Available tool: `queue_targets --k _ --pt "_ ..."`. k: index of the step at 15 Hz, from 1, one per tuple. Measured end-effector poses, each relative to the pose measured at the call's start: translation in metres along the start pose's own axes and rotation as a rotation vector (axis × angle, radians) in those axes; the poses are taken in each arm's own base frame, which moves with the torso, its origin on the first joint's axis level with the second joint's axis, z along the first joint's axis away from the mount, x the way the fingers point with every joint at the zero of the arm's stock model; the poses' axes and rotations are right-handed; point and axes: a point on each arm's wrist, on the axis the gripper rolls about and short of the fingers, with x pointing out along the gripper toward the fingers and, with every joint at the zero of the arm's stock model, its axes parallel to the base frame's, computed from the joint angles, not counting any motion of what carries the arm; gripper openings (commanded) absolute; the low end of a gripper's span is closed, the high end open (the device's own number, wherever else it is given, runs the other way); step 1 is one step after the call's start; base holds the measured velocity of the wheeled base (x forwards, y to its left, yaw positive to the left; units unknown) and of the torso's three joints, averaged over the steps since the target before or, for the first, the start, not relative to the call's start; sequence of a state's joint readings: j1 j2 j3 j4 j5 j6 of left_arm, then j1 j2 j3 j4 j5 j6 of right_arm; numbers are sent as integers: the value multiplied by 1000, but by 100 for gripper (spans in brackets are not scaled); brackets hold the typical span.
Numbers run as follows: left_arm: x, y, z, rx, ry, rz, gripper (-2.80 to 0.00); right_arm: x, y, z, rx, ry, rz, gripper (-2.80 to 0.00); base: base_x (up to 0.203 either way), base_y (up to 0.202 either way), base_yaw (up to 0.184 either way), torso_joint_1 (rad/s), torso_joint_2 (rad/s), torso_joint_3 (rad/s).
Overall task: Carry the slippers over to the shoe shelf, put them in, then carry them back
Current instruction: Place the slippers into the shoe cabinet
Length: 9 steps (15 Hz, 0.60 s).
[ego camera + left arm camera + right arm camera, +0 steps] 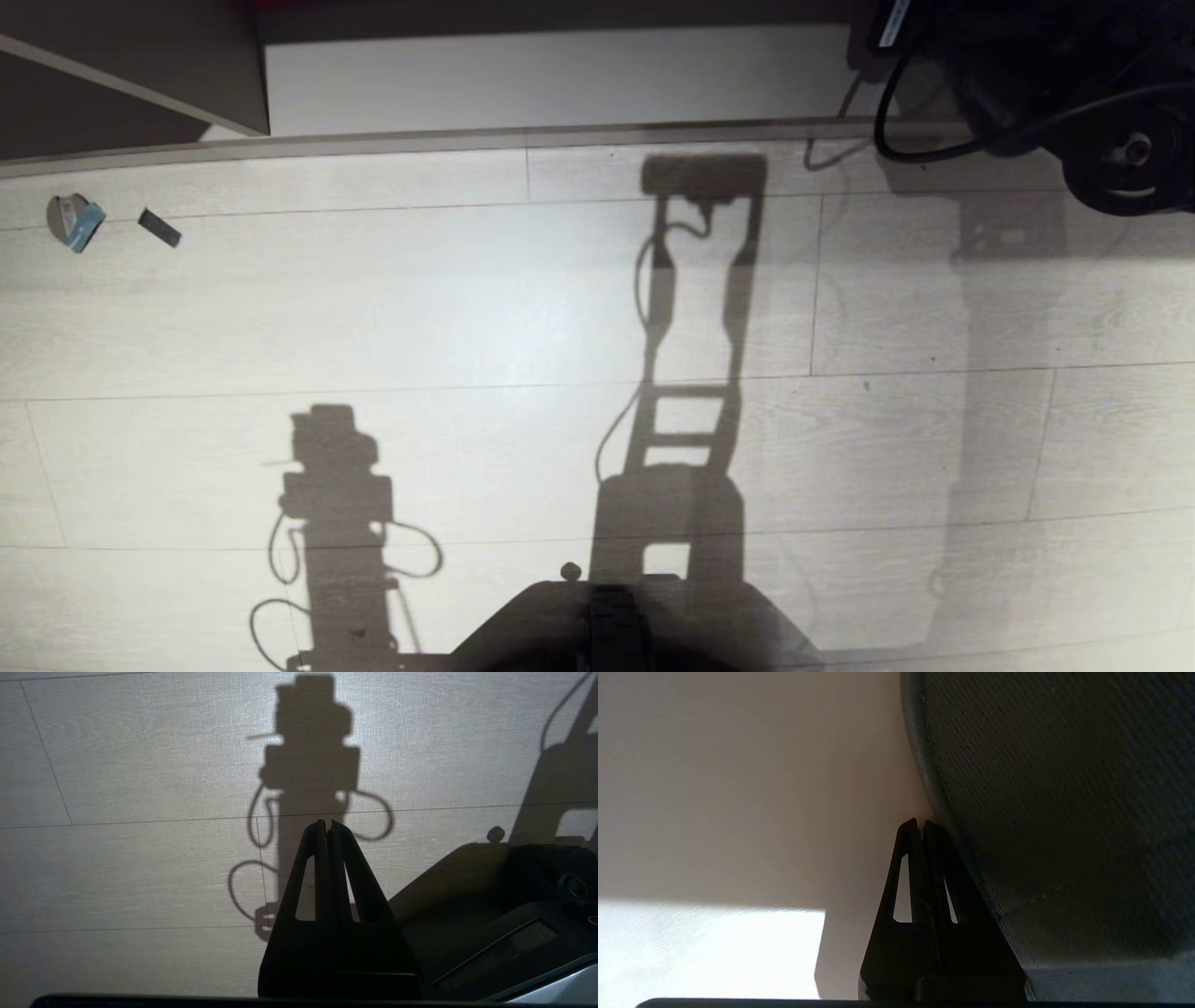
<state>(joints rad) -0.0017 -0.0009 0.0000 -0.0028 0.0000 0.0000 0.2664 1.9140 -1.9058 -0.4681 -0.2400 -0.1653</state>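
Slipper (1064, 812) beside closed right pincer (920, 823), right wrist view only.

grey-blue slipper (1064, 826) against pale board

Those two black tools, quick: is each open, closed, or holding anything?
Left tool: closed, empty, over the floor.
Right tool: closed; a dark textured surface sits beside it, whether gripped cannot be told.

Pale plank floor (467, 308), small scraps (75, 222) lying on it
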Motion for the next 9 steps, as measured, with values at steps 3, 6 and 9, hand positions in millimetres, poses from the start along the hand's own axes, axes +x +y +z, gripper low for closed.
queue_targets --k 3,6,9 --pt "0 0 0 0 0 0 -280 0 -2 1 45 6 -69 -280 0 0 0 0 0 0" --pt "0 0 0 0 0 0 -280 2 -4 0 141 8 -171 -280 0 0 0 0 0 0" --pt "0 0 0 0 0 0 -280 5 -5 0 201 -5 -237 -280 0 0 0 0 0 0"
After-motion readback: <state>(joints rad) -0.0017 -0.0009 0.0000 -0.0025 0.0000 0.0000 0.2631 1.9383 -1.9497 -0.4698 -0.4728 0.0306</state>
